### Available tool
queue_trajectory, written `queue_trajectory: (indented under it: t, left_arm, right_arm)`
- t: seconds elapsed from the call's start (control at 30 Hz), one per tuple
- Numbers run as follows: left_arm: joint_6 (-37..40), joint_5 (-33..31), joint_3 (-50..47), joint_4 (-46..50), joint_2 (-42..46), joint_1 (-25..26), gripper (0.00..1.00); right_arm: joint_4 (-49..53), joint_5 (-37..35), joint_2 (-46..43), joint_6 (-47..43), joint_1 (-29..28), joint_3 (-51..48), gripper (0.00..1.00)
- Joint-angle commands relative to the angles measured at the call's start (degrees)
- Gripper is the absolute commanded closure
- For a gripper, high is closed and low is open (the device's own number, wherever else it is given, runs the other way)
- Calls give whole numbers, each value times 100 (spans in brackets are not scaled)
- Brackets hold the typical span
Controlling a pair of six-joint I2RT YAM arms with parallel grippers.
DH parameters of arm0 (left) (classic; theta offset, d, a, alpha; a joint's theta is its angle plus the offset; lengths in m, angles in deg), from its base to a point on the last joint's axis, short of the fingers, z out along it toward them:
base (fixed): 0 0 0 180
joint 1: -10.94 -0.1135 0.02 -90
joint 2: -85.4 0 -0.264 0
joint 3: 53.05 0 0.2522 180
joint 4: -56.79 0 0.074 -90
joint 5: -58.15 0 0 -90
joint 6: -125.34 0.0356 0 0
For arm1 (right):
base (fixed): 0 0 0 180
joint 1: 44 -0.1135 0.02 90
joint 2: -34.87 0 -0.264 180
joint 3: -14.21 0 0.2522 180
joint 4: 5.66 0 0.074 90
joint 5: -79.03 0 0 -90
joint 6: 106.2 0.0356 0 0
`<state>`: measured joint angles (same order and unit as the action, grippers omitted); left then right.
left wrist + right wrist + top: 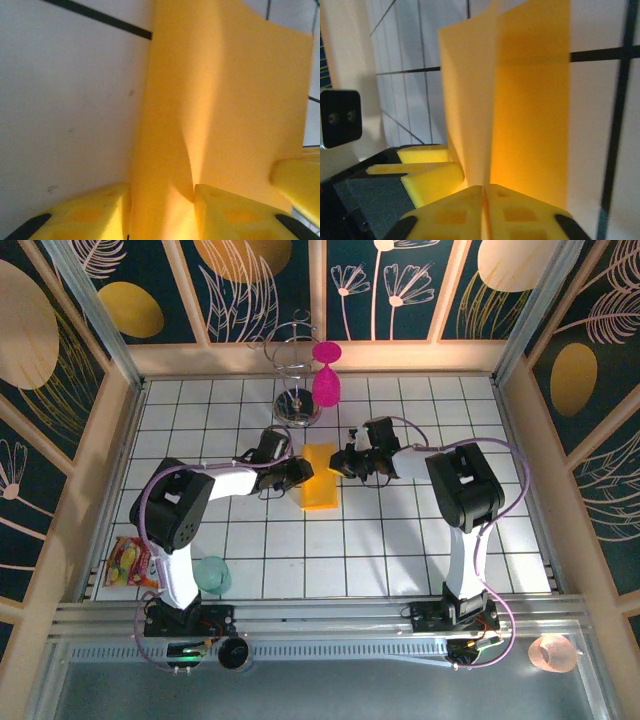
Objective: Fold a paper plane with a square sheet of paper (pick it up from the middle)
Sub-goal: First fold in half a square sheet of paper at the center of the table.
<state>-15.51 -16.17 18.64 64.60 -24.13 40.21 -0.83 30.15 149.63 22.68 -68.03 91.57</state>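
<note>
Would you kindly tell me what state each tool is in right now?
Left tool: open, astride the orange paper.
Right tool: shut on the orange paper.

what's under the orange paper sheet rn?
White tiled table shows around it. The folded sheet, pinched by the right end effector, covers the tiles directly below; anything there is hidden.

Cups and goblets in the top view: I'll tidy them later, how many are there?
3: a magenta goblet at the wire rack, far edge; a teal cup by the left arm's base; a peach cup off the table, near right. Arms may hide more.
</note>
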Motion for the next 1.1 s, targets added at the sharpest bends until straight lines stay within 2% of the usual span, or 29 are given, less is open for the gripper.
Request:
queue_trajectory:
  t: [0.0,0.1,0.37,0.7,0.8,1.07]
  left_arm:
    - [-48,-153,49,285,-193,42,64]
    - [-55,-189,-41,235,-254,43,65]
    - [-232,-344,-150,289,-475,64,67]
    - [-653,-686,-337,475,-880,267,65]
    - [-593,-961,-439,654,-908,348,66]
    - [-365,-1054,-396,860,-1195,366,65]
  right_arm:
    - [600,-482,-305,-341,154,197,83]
    - [756,-795,-642,-407,280,85,79]
    - [752,-1438,-1342,-339,450,-450,79]
    - [732,-1421,-1415,-431,447,-596,79]
    - [752,-1349,-1296,-483,451,-533,81]
    - [805,-1203,-1093,-609,381,-354,81]
